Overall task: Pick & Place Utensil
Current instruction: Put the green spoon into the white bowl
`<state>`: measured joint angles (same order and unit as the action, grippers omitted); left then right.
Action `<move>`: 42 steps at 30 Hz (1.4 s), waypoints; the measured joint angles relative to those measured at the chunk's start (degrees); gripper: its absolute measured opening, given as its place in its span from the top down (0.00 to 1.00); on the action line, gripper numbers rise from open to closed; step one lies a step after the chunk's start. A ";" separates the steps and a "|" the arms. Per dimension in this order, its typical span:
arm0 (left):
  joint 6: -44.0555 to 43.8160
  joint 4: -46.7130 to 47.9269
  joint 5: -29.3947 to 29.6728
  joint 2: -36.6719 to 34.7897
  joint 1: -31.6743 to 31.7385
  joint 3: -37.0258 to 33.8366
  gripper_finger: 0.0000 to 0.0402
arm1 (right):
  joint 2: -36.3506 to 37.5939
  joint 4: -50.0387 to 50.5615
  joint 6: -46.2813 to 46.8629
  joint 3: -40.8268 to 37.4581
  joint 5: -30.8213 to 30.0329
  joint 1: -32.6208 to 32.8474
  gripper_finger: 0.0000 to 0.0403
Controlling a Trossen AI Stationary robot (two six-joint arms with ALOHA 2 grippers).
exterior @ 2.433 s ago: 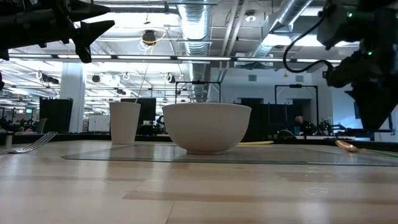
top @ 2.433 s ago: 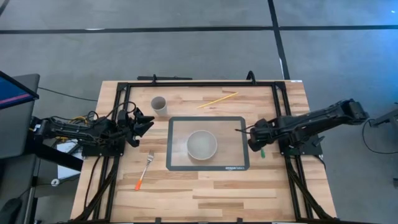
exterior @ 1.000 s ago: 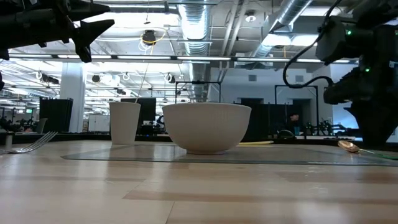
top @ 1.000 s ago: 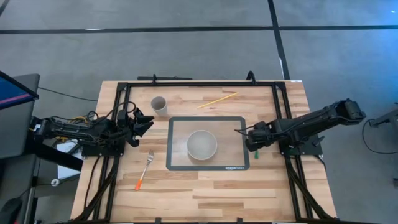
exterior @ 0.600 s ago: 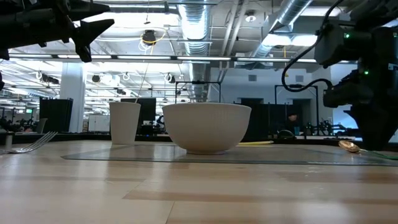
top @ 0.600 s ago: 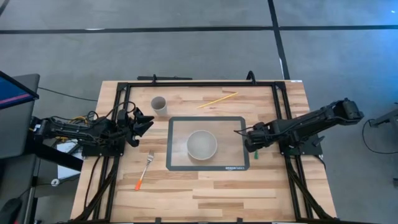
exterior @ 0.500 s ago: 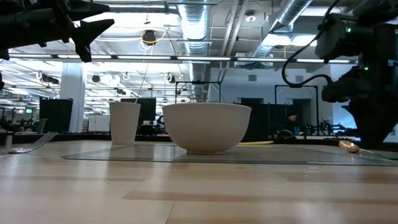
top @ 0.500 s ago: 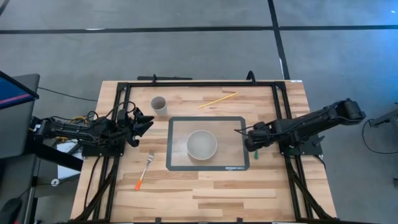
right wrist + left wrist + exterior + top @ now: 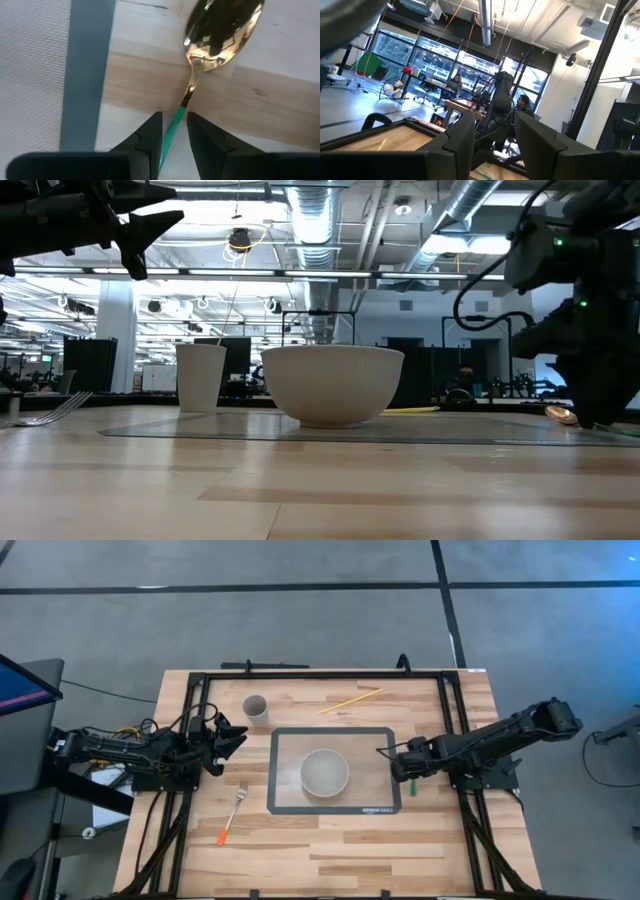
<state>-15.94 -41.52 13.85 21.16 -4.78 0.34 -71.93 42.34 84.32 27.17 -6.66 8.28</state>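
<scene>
A spoon with a gold bowl [image 9: 222,25] and a thin green handle [image 9: 173,125] lies flat on the wood, just right of the grey mat's right edge [image 9: 397,770]. My right gripper [image 9: 405,768] is low over it, pointing down, open. Its two fingers stand on either side of the handle near the neck, with a narrow gap on each side. In the high view only the handle's green end [image 9: 411,785] shows past the gripper. The low view shows the gold bowl [image 9: 558,415] beside the right arm. My left gripper [image 9: 235,736] waits open above the table's left side.
A white bowl [image 9: 325,772] sits in the middle of the mat. A white cup [image 9: 256,708] stands toward the far left, and a yellow stick [image 9: 350,701] lies near the far edge. A fork with an orange handle [image 9: 233,812] lies on the left.
My right gripper has sunk a little lower over the spoon, close to the mat's right edge. The spoon has shifted a little.
</scene>
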 joint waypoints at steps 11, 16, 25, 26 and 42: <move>0.00 0.00 0.00 0.01 0.02 0.00 0.65 | -1.32 0.42 -12.62 3.27 1.88 1.15 0.90; 0.00 -0.11 0.02 0.01 0.02 0.00 0.65 | -1.25 -1.10 -23.44 6.80 2.76 1.13 0.98; 0.00 -0.11 -0.40 0.01 0.00 0.00 0.65 | -1.20 4.38 -30.28 21.51 2.70 1.08 1.00; 0.00 -0.11 -0.69 0.01 0.00 0.00 0.65 | -1.43 5.81 -30.76 22.79 2.69 1.08 1.00; -2.36 -0.07 -2.12 0.01 -0.02 0.00 0.65 | -1.60 12.28 -28.56 14.07 -0.07 4.29 0.77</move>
<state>-18.31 -41.58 11.73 21.17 -4.80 0.34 -73.54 54.63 55.75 41.24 -6.74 12.58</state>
